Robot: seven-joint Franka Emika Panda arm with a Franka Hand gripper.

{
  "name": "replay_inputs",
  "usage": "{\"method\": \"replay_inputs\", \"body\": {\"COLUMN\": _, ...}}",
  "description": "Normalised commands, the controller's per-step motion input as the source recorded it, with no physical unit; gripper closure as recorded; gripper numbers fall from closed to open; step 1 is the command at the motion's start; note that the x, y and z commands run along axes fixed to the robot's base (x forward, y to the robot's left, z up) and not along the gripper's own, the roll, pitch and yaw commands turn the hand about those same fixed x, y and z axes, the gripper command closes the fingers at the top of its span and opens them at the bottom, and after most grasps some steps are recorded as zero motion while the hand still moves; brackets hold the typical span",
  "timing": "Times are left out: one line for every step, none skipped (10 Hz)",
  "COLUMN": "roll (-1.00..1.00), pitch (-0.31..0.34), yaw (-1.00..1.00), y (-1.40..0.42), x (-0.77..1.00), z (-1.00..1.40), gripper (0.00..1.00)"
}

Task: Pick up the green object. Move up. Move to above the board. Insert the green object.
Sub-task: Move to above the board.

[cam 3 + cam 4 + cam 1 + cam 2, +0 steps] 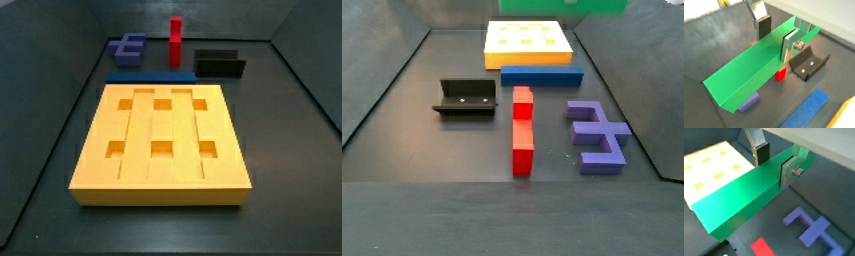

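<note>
Green bar hangs clamped between the gripper's nearly closed fingers, lifted high to clear the pieces; the orange-yellow board lies at its ten o'clock.

This looks like a real robot test bench: a plain dark grey floor with low walls encloses the board, and flat-coloured blocks and the fixture stand behind it.

The gripper is above this floor, clamped on the green object.
</note>
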Motion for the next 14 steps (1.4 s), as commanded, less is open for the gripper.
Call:
{"method": "replay_inputs", "body": {"roll": 0.0, "pitch": 0.06, "yaw": -0.01, "y": 0.0, "x": 0.01, "z": 0.86, "gripper": 1.0}}
{"method": "replay_inputs", "body": {"roll": 0.0, "pitch": 0.062, "yaw": -0.01, "y": 0.0, "x": 0.03, "z": 0.46, "gripper": 1.0}}
{"method": "replay_inputs", "body": {"roll": 0.0, "pitch": 0.066, "yaw": -0.01, "y": 0.0, "x": 0.05, "z": 0.2, "gripper": 1.0}}
{"method": "replay_inputs", "body": {"roll": -0.01, "pitch": 0.03, "yaw": 1.0, "y": -1.4, "x": 0.28, "z": 0.24, "gripper": 1.0}}
{"method": "replay_inputs", "body": {"roll": -0.01, "pitch": 0.029, "yaw": 1.0, "y": -1.4, "x": 0.27, "z": 0.21, "gripper": 1.0}}
{"method": "replay_inputs", "body": {"roll": 0.0, "pitch": 0.038, "yaw": 1.0, "y": -1.4, "x": 0.29, "z": 0.22, "gripper": 1.0}}
{"method": "replay_inputs", "body": {"roll": -0.01, "pitch": 0.043, "yaw": 1.0, "y": -1.4, "x": 0.31, "z": 0.22, "gripper": 1.0}}
{"method": "replay_inputs", "body": {"roll": -0.01, "pitch": 0.054, "yaw": 1.0, "y": -1.4, "x": 0.33, "z": 0.22, "gripper": 1.0}}
{"method": "replay_inputs", "body": {"roll": -0.01, "pitch": 0.066, "yaw": 1.0, "y": -1.4, "x": 0.36, "z": 0.24, "gripper": 1.0}}
{"method": "replay_inputs", "body": {"roll": 0.0, "pitch": 0.076, "yaw": 1.0, "y": -1.4, "x": 0.38, "z": 0.25, "gripper": 1.0}}
{"method": "replay_inputs", "body": {"roll": 0.0, "pitch": 0.084, "yaw": 1.0, "y": -0.85, "x": 0.26, "z": 0.15, "gripper": 1.0}}
{"method": "replay_inputs", "body": {"roll": 0.0, "pitch": 0.091, "yaw": 1.0, "y": -0.46, "x": 0.18, "z": 0.09, "gripper": 1.0}}
{"method": "replay_inputs", "body": {"roll": 0.0, "pitch": 0.089, "yaw": 1.0, "y": -0.18, "x": 0.08, "z": 0.05, "gripper": 1.0}}
{"method": "replay_inputs", "body": {"roll": 0.0, "pitch": 0.092, "yaw": 1.0, "y": -0.12, "x": 0.05, "z": 0.04, "gripper": 1.0}}
